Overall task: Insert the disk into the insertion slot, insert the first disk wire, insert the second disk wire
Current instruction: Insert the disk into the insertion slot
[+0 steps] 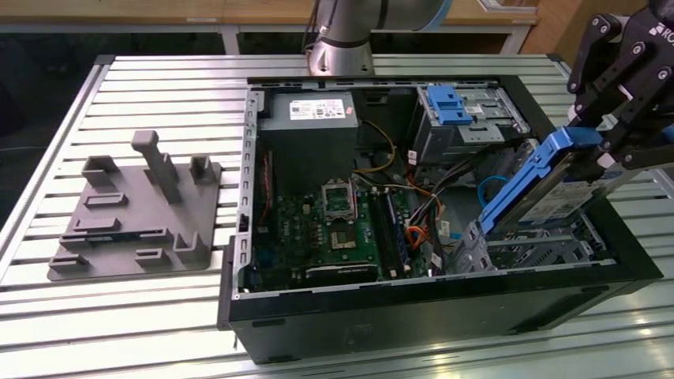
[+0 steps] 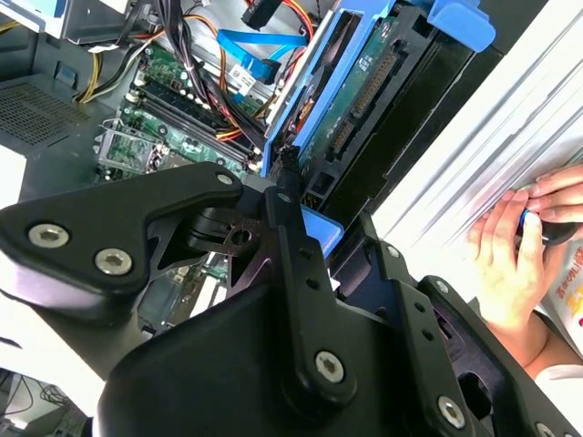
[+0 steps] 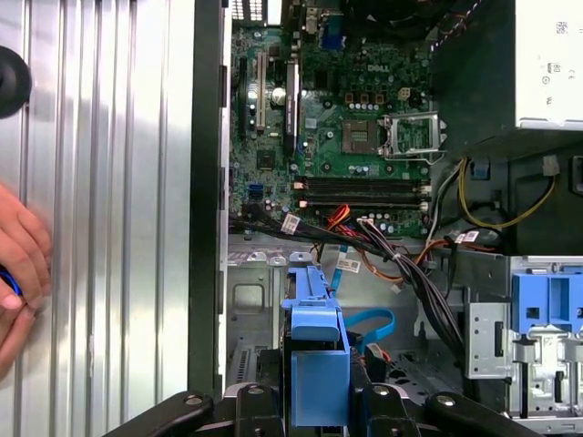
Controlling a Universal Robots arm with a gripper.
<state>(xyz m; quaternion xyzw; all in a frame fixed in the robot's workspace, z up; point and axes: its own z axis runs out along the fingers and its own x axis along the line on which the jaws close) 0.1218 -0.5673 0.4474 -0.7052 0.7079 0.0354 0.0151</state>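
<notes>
Exterior view: the gripper [image 1: 593,147] was seen at the exterior view's right, above the rim of the open computer case [image 1: 421,316] on the slatted bench [image 1: 158,87]. The jaws were closed on the upper blue end of the disk [image 1: 542,197]. The disk was held steeply tilted, its lower end at the mouth of the insertion slot [image 1: 537,251]; how far in could not be told. A grey fixture [image 1: 137,213] was left well apart, at the exterior view's left.

Second wrist view: the disk [image 2: 355,86] was seen edge-on in its blue caddy, clamped at the caddy's end tab by the gripper [image 2: 310,223]. A blue cable [image 2: 260,41] and a bundle of wires [image 2: 205,86] were noted just beside it. A person's hand [image 2: 510,255] was rested on the bench outside the case.

First wrist view: the caddy end of the disk [image 3: 314,350] was seen between the jaws, with the silver cage [image 3: 250,305] beside it and the motherboard [image 3: 355,137] beyond.

Risks, as judged: the disk could be jammed on the cage rim because of the tilt. The nearby cables could be pinched under the caddy. The grip could be lost, since only the end tab was held. The hand was near the arm's working area.
</notes>
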